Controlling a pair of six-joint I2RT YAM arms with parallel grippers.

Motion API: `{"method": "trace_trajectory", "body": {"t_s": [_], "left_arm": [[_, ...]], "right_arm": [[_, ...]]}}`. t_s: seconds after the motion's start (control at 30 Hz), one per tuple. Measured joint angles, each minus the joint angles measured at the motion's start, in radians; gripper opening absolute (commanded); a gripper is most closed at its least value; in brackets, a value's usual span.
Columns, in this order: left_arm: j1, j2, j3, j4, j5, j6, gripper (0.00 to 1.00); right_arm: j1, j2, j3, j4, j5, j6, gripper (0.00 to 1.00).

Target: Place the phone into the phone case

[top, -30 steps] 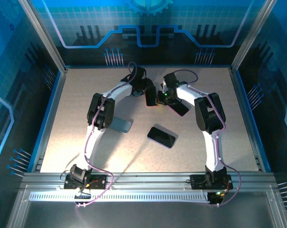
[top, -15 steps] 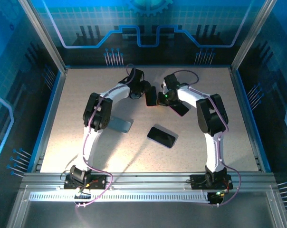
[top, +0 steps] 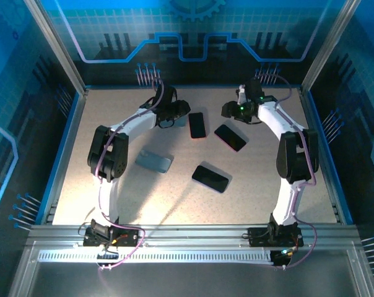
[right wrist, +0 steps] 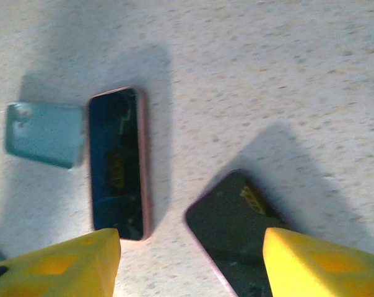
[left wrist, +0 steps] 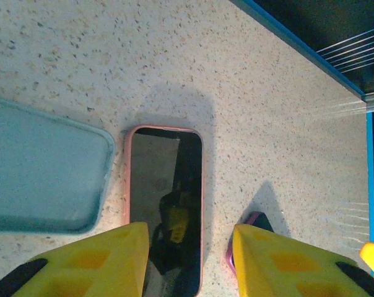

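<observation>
Speckled surface (top: 113,198): pink-rimmed phone (left wrist: 163,204) lies lengthwise ahead between the spread, empty left fingers (left wrist: 94,260), the nearer pair; right fingers (right wrist: 57,263) likewise spread, empty.

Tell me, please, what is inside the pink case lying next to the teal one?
A dark-screened phone lies face up in the pink case, filling it rim to rim. The case's floor and the phone's back are covered from view.
</observation>
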Motion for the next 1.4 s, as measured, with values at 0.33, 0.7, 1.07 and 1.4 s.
{"method": "trace_trajectory", "body": {"t_s": [0.33,0.7,1.07,1.4], "left_arm": [[0.049,0.124,0.04,-0.028,0.0,0.054,0.39],[0.069,0.177,0.065,-0.067,0.004,0.089,0.39],[0.085,0.089,-0.092,-0.015,0.003,0.105,0.38],[0.098,0.0,-0.211,-0.015,-0.005,0.112,0.38]], "right_arm": [[-0.055,0.135,0.025,-0.087,0.047,-0.02,0.71],[-0.053,0.122,-0.07,-0.071,0.059,-0.021,0.78],[-0.007,0.032,-0.201,-0.05,0.041,-0.011,0.81],[0.054,-0.029,-0.263,-0.085,0.042,-0.005,0.88]]}}
